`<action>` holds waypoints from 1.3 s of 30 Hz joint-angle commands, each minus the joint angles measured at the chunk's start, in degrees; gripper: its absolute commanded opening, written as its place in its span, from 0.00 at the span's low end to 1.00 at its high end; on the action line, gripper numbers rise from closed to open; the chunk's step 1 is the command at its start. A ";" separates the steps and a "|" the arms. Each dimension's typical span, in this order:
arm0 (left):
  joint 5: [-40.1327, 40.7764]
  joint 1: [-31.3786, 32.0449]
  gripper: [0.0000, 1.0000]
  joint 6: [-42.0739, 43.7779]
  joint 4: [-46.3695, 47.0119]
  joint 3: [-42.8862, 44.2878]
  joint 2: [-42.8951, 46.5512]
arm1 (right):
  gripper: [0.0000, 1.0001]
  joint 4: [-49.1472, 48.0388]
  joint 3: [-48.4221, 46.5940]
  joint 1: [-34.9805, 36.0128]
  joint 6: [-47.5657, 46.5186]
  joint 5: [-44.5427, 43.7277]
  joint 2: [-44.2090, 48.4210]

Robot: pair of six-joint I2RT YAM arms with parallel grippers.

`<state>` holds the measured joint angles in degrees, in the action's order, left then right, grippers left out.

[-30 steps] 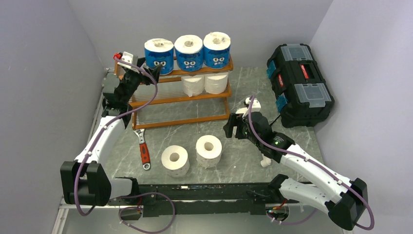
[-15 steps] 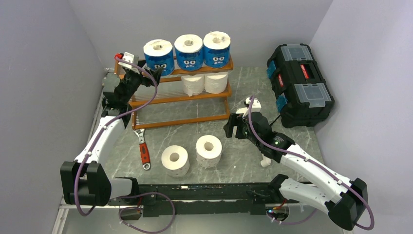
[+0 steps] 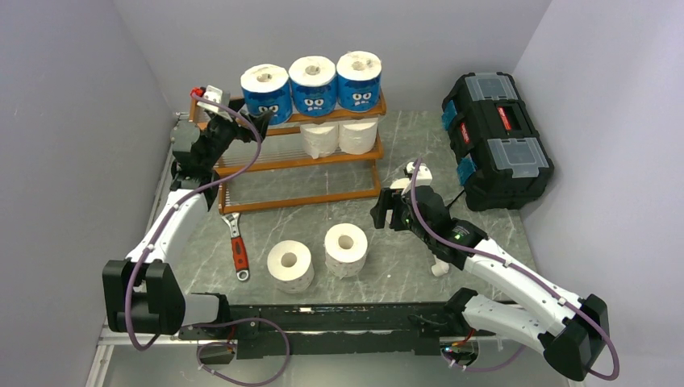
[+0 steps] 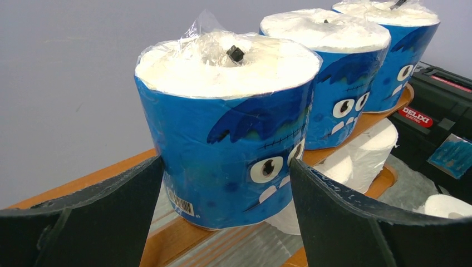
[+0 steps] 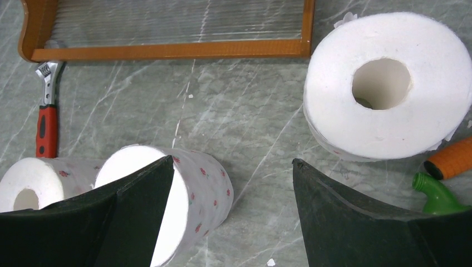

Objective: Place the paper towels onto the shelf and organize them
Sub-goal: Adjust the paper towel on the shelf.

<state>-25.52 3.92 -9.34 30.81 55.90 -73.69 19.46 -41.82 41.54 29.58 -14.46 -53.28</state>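
Okay so the orange-brown wooden three-tier shelf [image 3: 298, 201] sits along the far edge of the grey marbled tabletop [image 3: 314, 222], more toward the far-left corner. On its top tier three blue-wrapped paper towel rolls with a cartoon face stand upright in a row: the left blue roll [image 4: 222, 144], the middle blue roll [image 4: 334, 72] and the right blue roll [image 4: 398, 50], packed close together. On the middle tier, toward its right end, two plain white rolls [image 3: 320, 141] [image 3: 359, 137] stand side by side.

The left gripper [image 4: 225, 164] is up at the top tier with its claw spread wide. The left blue roll sits framed between the black fingers [image 4: 100, 222], which come right up to its sides. Can't tell if they actually touch it.

The right gripper [image 5: 231, 164] hangs over bare table just in front of the shelf's right end, claw wide and holding nothing. Near the middle of the near edge stand two loose white paper rolls [image 3: 290, 266] [image 3: 346, 248], hollow cores up, close together. A third loose white roll [image 5: 345, 100] shows in the right wrist view, just off the shelf's front-right foot. Next to it are an orange grip [image 5: 453, 158] and a green plastic bit [image 5: 437, 194], too cropped to identify.

A red-handled metal wrench [image 3: 239, 251] lies toward the left edge, in front of the shelf. A black plastic toolbox [image 3: 496, 141] fills the far-right corner.
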 commanded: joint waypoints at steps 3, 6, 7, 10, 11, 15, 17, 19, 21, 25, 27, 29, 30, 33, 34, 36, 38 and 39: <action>-2.79 -0.06 0.88 -1.78 0.84 1.13 -2.07 | 0.80 -1.80 -0.14 -0.15 0.04 -0.24 0.68; -1.73 -0.06 0.89 -1.44 0.09 1.06 -1.63 | 0.80 -1.88 -0.18 -0.13 0.02 -0.06 0.47; -1.35 -0.07 0.90 -1.29 -0.04 0.86 -1.37 | 0.81 -1.82 -0.23 -0.14 0.06 -0.05 0.43; -0.20 -0.06 0.93 -0.73 -0.54 0.52 -0.35 | 0.81 -1.88 -0.34 -0.13 -0.05 -0.13 0.49; 0.18 -0.06 0.93 -0.47 -0.88 0.48 0.09 | 0.81 -1.89 -0.36 -0.14 -0.05 -0.09 0.54; 1.04 -0.06 0.95 0.47 -2.55 0.72 1.52 | 0.81 -1.97 -0.36 -0.14 -0.05 0.12 0.40; 1.08 -0.06 0.96 0.68 -3.53 0.77 2.28 | 0.81 -2.02 -0.36 -0.15 -0.01 0.30 0.52; 0.96 -0.06 0.97 0.98 -4.70 1.19 3.07 | 0.81 -2.06 -0.41 -0.13 0.09 0.38 0.67; 0.79 -0.06 0.98 1.36 -5.93 1.64 3.72 | 0.80 -2.06 -0.52 -0.14 0.04 0.48 0.76; 1.25 -0.06 0.99 1.76 -7.67 2.15 5.00 | 0.81 -2.00 -0.63 -0.18 0.32 0.74 0.88; 1.39 -0.06 0.99 2.02 -8.57 2.32 5.56 | 0.80 -1.93 -0.69 -0.19 0.35 0.95 0.97; 0.60 -0.06 1.00 2.38 -9.65 2.62 6.08 | 0.80 -1.80 -0.76 -0.14 0.46 1.01 1.13; 0.23 -0.06 0.99 2.41 -9.90 2.74 6.41 | 0.80 -1.75 -0.80 -0.14 0.47 1.01 1.23; 0.24 -0.06 1.00 1.87 -9.98 2.44 8.57 | 0.80 -1.56 -1.08 -0.13 0.41 1.02 1.71; 0.46 -0.12 0.99 1.61 -9.98 2.38 9.43 | 0.80 -1.39 -1.26 -0.10 0.32 0.92 1.79; 0.68 -0.19 1.00 0.93 -10.45 2.47 11.08 | 0.81 -1.12 -1.56 -0.15 0.09 0.76 1.94; 1.18 -0.30 0.99 0.02 -11.00 2.70 12.86 | 0.81 -1.09 -1.87 -0.12 -0.17 0.58 2.16; 1.77 -0.36 0.99 -0.64 -11.10 2.75 13.74 | 0.81 -1.09 -2.12 -0.12 -0.42 0.57 2.18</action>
<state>-24.58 3.81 -8.32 18.76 56.01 -64.38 19.57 -41.80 41.54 29.63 -13.82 -52.42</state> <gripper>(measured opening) 0.994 0.806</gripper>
